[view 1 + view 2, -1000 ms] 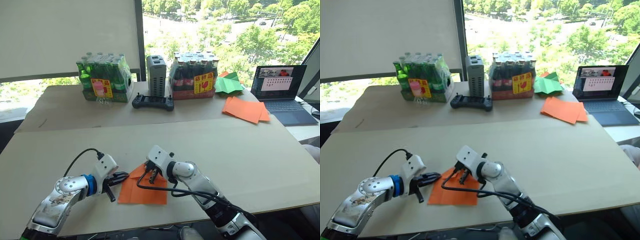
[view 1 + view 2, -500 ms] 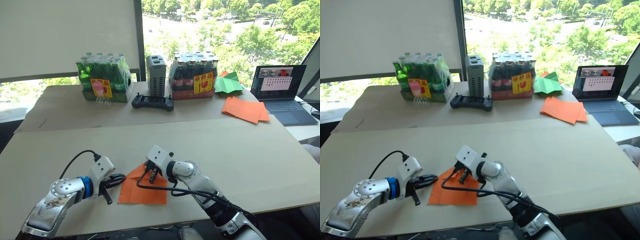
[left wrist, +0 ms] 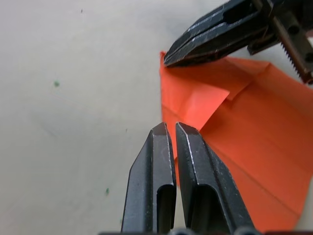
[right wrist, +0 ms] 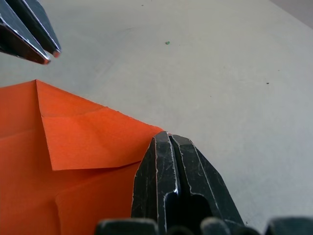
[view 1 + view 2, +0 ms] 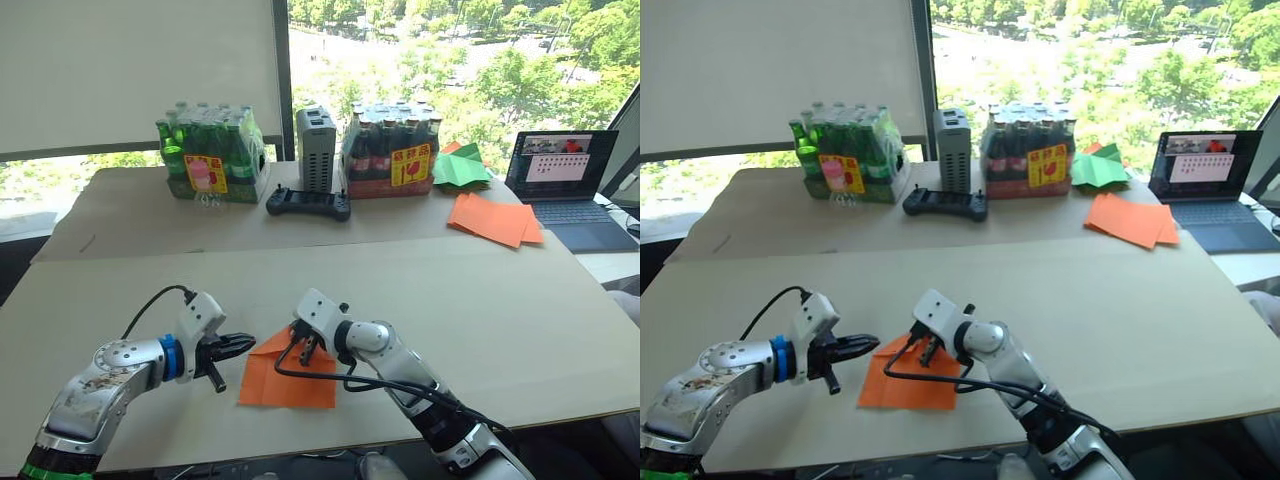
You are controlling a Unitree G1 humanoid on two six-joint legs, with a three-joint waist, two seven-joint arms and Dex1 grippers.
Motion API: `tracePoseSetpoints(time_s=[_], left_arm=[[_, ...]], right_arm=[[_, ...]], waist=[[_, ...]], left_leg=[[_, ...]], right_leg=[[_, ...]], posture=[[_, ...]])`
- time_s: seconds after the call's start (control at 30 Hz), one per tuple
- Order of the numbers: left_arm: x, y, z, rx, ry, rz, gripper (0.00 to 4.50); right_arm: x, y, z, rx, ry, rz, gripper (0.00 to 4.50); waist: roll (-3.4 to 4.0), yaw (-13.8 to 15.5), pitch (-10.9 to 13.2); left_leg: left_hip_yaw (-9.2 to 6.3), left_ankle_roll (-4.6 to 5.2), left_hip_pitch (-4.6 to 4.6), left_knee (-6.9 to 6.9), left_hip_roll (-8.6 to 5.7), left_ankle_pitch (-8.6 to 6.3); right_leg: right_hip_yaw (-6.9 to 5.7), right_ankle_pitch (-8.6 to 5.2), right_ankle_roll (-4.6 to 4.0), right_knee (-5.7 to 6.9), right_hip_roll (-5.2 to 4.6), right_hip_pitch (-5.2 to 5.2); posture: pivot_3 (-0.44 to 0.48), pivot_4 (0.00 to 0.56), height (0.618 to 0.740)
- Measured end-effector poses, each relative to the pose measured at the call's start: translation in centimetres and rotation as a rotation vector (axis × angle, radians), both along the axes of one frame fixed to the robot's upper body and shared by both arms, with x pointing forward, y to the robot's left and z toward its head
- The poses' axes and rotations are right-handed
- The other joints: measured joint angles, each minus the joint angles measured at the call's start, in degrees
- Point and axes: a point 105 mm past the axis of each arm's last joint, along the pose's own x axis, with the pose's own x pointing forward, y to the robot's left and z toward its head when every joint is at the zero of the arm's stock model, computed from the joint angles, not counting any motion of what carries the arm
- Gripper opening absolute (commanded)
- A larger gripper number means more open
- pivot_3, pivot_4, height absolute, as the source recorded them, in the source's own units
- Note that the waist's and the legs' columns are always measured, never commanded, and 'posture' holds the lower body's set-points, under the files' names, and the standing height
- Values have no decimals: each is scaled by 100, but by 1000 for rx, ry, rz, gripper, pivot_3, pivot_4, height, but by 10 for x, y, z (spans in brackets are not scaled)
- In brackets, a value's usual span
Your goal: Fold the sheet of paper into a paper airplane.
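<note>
The orange sheet of paper lies flat near the table's front edge, with one corner folded in as a flap and crease lines across it. My left gripper is shut, low over the table, its tips at the sheet's left edge beside the folded corner. My right gripper is shut too, pointing down onto the sheet's far edge. The two grippers' tips stand a short way apart over the folded corner.
At the back stand a pack of green bottles, a grey box, a black controller and a pack of dark bottles. Back right are a green paper shape, a pile of orange sheets and a laptop.
My left gripper has risen slightly, with hardly any sideways movement. The right gripper and the sheet have stayed in place.
</note>
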Motion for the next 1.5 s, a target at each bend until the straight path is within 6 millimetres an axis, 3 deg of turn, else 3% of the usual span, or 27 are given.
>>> tracePoseSetpoints(time_s=[0.17, 0.43, 0.53, 0.67, 0.77, 0.9, 1.0, 1.13, 1.27, 1.5], left_arm=[[3, -16, -25, 4, 38, -35, 275], [8, -24, -30, 56, -34, -100, 275], [8, -25, -31, 63, -41, -109, 275], [8, -27, -32, 63, -45, -116, 275], [8, -28, -32, 62, -47, -126, 275], [9, -29, -33, 65, -48, -129, 275], [10, -29, -33, 67, -47, -130, 275], [11, -30, -33, 73, -50, -134, 275], [11, -31, -33, 73, -52, -137, 275], [13, -31, -31, 71, -57, -139, 275]], right_arm=[[-1, -2, 1, -5, 0, -4, 0], [-4, -10, 5, -5, 8, -24, 0], [-5, -20, 24, 63, 14, -38, 0], [-10, -60, 42, 49, -4, -69, 0], [-21, -91, 24, -26, 61, -98, 0], [-49, -112, 1, -138, 143, -56, 0], [-68, -108, -3, -154, 164, 3, 0], [-75, -102, -5, -143, 174, 39, 0], [-82, -81, -8, -74, 206, 86, 0], [-70, -61, -8, 46, 228, 44, 0]], waist=[[-3, 17, 2], [-2, 120, 2], [-2, 131, 2], [-2, 163, 1], [0, 151, 2], [0, 157, 2], [-2, 155, 2], [-3, 155, 1], [-3, 156, 1], [-3, 174, 1]], left_leg=[[0, -2, -4, 0, -1, -1], [1, -3, -1, 0, -2, -1], [0, -3, -1, 0, -4, 0], [-4, -2, 2, 1, -14, -1], [-1, -2, 0, 1, -17, -1], [2, -2, 0, 1, -18, -1], [3, -2, 1, 1, -16, -1], [3, -2, 5, 1, -15, -1], [0, -3, 4, 1, -15, 0], [-2, -3, 3, 2, -18, 0]], right_leg=[[0, 12, -20, -1, 0, -4], [0, -8, 13, 0, -2, 0], [-1, -9, 15, 0, -4, 3], [-7, -16, 26, -7, -17, 16], [-7, -21, 33, -6, -21, 17], [-6, -33, 44, -6, -24, 25], [-6, -36, 49, -7, -24, 37], [-8, -37, 50, -6, -23, 36], [-8, -36, 50, -5, -23, 30], [-8, -36, 49, -6, -26, 28]], posture=[[0, 150, 723], [0, 150, 723], [0, 150, 723], [0, 150, 723], [0, 150, 723], [0, 150, 723], [0, 150, 723], [0, 150, 723], [0, 150, 723], [0, 150, 723]])
